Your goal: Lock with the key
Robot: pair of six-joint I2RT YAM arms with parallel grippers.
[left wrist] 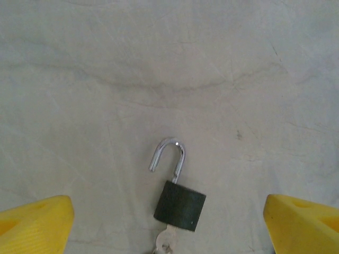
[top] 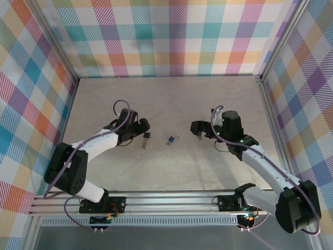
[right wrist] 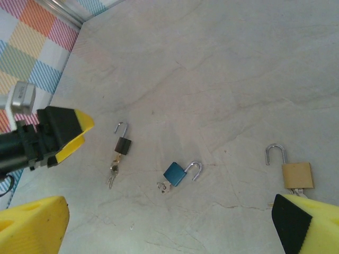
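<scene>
Black padlock (left wrist: 180,205), steel shackle open, lies on the marbled desk (left wrist: 159,79) by the wide-spread, empty left hand (top: 141,129). Blue padlock (right wrist: 175,173) and brass padlock (right wrist: 296,174) lie near the spread, empty right hand (right wrist: 169,227).

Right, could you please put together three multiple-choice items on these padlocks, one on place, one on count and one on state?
1. Which padlock lies between the other two? A) black padlock B) blue padlock C) brass padlock
2. How many padlocks lie on the table? A) two B) three C) four
3. How is the black padlock's shackle? A) swung open B) pushed shut C) missing
Answers: 1 B, the blue one sits mid-row in the right wrist view; 2 B, black, blue and brass; 3 A, one shackle end hangs free of the body in the left wrist view.
</scene>
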